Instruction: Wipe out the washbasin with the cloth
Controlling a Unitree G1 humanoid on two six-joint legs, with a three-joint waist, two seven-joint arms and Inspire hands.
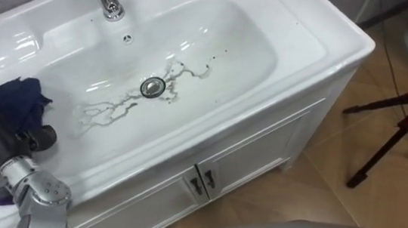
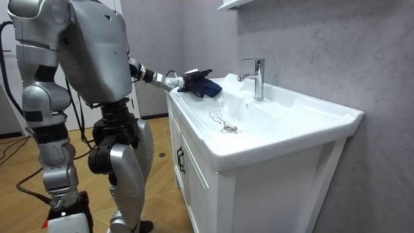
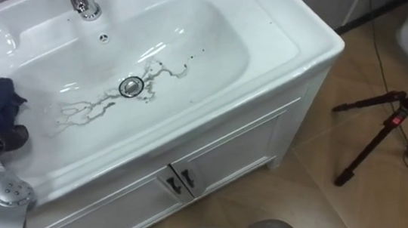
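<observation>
Room view: left hand (image 2: 188,79) around cloth (image 2: 207,88)

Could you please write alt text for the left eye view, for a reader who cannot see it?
The robot's left hand is open at a dark blue cloth on the left rim of a white basin, whose bowl shows dark streaks around the drain. A faucet stands behind it; a tripod stands on the floor at right.
</observation>
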